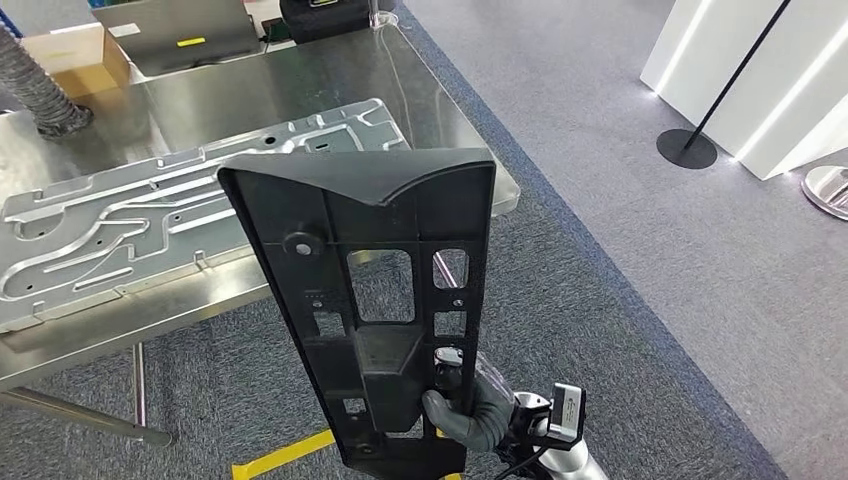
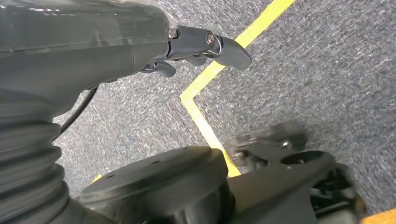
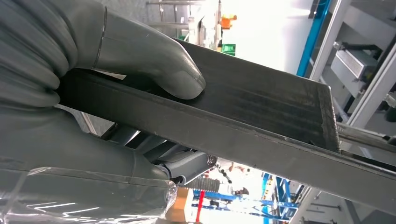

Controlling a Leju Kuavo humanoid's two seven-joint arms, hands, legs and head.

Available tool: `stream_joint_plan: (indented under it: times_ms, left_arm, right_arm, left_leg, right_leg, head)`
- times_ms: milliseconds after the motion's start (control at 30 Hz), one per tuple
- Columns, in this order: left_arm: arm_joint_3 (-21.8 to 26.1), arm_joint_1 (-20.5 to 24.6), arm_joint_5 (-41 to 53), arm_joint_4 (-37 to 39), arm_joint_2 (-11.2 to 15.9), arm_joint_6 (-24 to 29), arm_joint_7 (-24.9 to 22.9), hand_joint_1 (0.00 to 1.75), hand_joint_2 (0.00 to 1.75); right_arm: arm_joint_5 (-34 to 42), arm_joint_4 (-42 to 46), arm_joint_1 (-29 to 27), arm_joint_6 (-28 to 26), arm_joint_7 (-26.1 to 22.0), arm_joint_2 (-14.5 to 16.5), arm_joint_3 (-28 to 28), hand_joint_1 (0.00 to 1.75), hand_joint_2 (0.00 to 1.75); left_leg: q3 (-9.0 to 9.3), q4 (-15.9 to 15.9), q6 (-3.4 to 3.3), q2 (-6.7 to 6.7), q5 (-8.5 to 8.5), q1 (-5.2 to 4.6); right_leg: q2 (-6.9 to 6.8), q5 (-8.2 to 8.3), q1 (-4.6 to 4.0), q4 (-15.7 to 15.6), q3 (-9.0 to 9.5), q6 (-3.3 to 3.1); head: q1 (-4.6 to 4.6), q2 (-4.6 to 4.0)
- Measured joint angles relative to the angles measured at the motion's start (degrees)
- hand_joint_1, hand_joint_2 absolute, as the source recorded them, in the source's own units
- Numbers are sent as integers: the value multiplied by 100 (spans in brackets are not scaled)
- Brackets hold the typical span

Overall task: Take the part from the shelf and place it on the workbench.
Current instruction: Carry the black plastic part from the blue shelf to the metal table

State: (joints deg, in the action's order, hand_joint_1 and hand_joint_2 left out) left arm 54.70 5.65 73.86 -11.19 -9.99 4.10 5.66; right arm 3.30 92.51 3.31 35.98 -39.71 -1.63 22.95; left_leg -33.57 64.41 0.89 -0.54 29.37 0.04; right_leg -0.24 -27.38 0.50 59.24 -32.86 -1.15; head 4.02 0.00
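Right hand (image 1: pixel 470 410) fingers clamp black part (image 1: pixel 380 290) at lower edge, upright for carrying toward table (image 1: pixel 330 80); left hand (image 2: pixel 205 46) fingers loosely apart, empty, hanging over floor

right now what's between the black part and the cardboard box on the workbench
In the head view, an embossed metal panel lies on the workbench between the black part and cardboard box.

- Held upright in the right hand (image 1: pixel 470 408), black part (image 1: pixel 375 290), blocking the near middle of the head view.
- On the workbench (image 1: pixel 440 90): large embossed metal plate (image 1: pixel 180 220) covering the left and near surface.
- Bare steel strip along the far and right edge.
- Far left: cardboard box (image 1: pixel 80 58), ribbed hose (image 1: pixel 35 90).
- Open carpet to the right; black stand base (image 1: pixel 687 148) farther off.
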Motion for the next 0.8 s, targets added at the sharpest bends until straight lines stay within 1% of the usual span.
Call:
stream_joint_plan:
  times_ms: [33,67,100,167,200,233,267,300,333,367,400,433,467,500,533,567,600,633,667,700,733,767,800]
  left_arm:
    - [-1,-5,5,0,0,-2,-2,0,175]
    - [-1,-7,11,0,1,-5,-3,0,175]
    - [-1,-5,17,0,3,-10,-4,0,175]
    - [0,0,33,-1,2,-23,-3,0,175]
    - [-1,1,39,-1,-1,-29,-4,0,175]
    - [-1,4,46,-1,-5,-34,-5,0,175]
    - [-2,7,50,-1,-8,-39,-8,0,175]
    - [-2,8,52,-1,-9,-40,-10,0,175]
    - [-2,8,54,-1,-9,-42,-13,0,175]
    - [-2,6,54,-1,-9,-44,-15,0,175]
    - [-2,4,54,-1,-9,-45,-19,0,175]
    - [-2,5,55,-1,-10,-45,-21,0,175]
    - [-2,8,55,-1,-11,-46,-22,0,175]
    - [-3,12,56,-1,-17,-47,-24,0,175]
    - [-4,17,57,-1,-24,-48,-24,0,175]
    - [-5,18,57,-1,-30,-49,-25,0,175]
    - [-5,14,57,-1,-36,-50,-25,0,175]
    - [-5,10,57,-1,-38,-51,-26,0,175]
    - [-5,4,56,-1,-37,-51,-28,0,175]
    - [-5,2,55,-1,-37,-51,-30,0,175]
    - [-5,5,54,-1,-36,-51,-31,0,175]
    - [-5,13,52,-1,-33,-50,-30,0,175]
    - [-4,28,49,-1,-28,-49,-28,0,175]
  right_arm:
    - [-4,-1,3,-1,1,1,0,175,175]
    - [-10,-2,5,-2,4,2,0,175,175]
    - [-19,-3,7,-3,10,2,0,175,175]
    - [-32,0,9,-7,21,2,-1,175,175]
    - [-36,3,13,-9,24,2,-1,175,175]
    - [-37,5,13,-10,25,2,-2,175,175]
    - [-38,7,12,-11,26,1,-3,175,175]
    - [-40,5,8,-11,27,1,-5,175,175]
    - [-42,2,3,-10,28,-1,-7,175,175]
    - [-45,-2,-1,-8,30,-2,-8,175,175]
    - [-49,-5,-4,-5,31,-2,-9,175,175]
    - [-55,-7,-4,-2,31,-2,-9,175,175]
    - [-62,-8,-3,0,31,-1,-9,175,175]
    - [-69,-8,-2,1,31,-2,-10,175,175]
    - [-75,-8,-2,2,31,-2,-14,175,175]
    - [-79,-8,2,2,30,-3,-17,175,175]
    - [-81,-8,7,2,28,-3,-21,175,175]
    - [-82,-8,13,1,25,-3,-25,175,175]
    - [-83,-8,20,1,21,-1,-26,175,175]
    - [-83,-8,24,2,19,2,-27,175,175]
    - [-82,-8,26,3,15,4,-28,175,175]
    - [-81,-8,26,5,10,5,-29,175,175]
    - [-80,-9,23,8,8,5,-30,175,175]
  left_leg:
    - [72,-300,-27,-60,-128,-11]
    - [95,-455,-67,-105,-187,-29]
    - [83,-491,-106,-115,-169,-46]
    - [88,-556,-189,-39,-245,-41]
    - [100,-584,-225,9,-265,-25]
    - [114,-613,-258,51,-290,-10]
    - [125,-632,-280,89,-306,-2]
    - [125,-635,-295,131,-310,-6]
    - [124,-632,-303,171,-307,-11]
    - [126,-628,-307,221,-304,-18]
    - [133,-624,-309,276,-297,-26]
    - [146,-619,-311,336,-288,-33]
    - [165,-614,-308,403,-275,-38]
    - [182,-610,-303,454,-260,-41]
    - [189,-598,-295,502,-246,-51]
    - [182,-591,-276,542,-240,-51]
    - [167,-589,-253,566,-236,-46]
    - [154,-592,-224,592,-237,-42]
    - [148,-598,-192,603,-229,-36]
    - [142,-570,-162,552,-190,-45]
    - [105,-462,-130,465,-106,-52]
    - [11,-236,-97,356,34,-54]
    - [-141,96,-64,241,208,-45]
  right_leg:
    - [-16,-18,-6,-3,29,23]
    - [-41,-34,-13,-9,47,54]
    - [-74,-48,-20,-19,58,90]
    - [-145,-91,-27,-25,83,167]
    - [-147,-154,-24,33,72,198]
    - [-124,-265,-20,188,9,220]
    - [-84,-429,-13,464,-117,239]
    - [-48,-615,-13,836,-300,251]
    - [-32,-765,-12,1220,-499,260]
    - [-27,-829,-12,1499,-657,264]
    - [-22,-774,-12,1581,-729,260]
    - [-7,-611,-13,1440,-693,247]
    - [43,-361,-15,1076,-549,221]
    - [126,-141,-18,666,-376,187]
    - [205,13,-22,311,-227,157]
    - [269,95,-29,72,-130,133]
    - [298,94,-38,-10,-103,118]
    - [291,93,-42,-36,-100,110]
    - [273,101,-23,-63,-91,93]
    - [253,112,-5,-102,-68,72]
    - [228,123,18,-141,-40,50]
    - [194,130,37,-175,-15,32]
    - [159,128,33,-185,0,23]
  head:
    - [1,0]
    - [1,0]
    - [1,0]
    - [1,0]
    - [1,0]
    - [1,0]
    - [1,0]
    - [0,0]
    - [1,0]
    - [1,0]
    - [1,0]
    - [1,0]
    - [1,0]
    - [1,0]
    - [1,0]
    - [1,0]
    - [1,0]
    - [1,0]
    - [1,0]
    - [2,0]
    - [2,0]
    - [3,0]
    - [3,0]
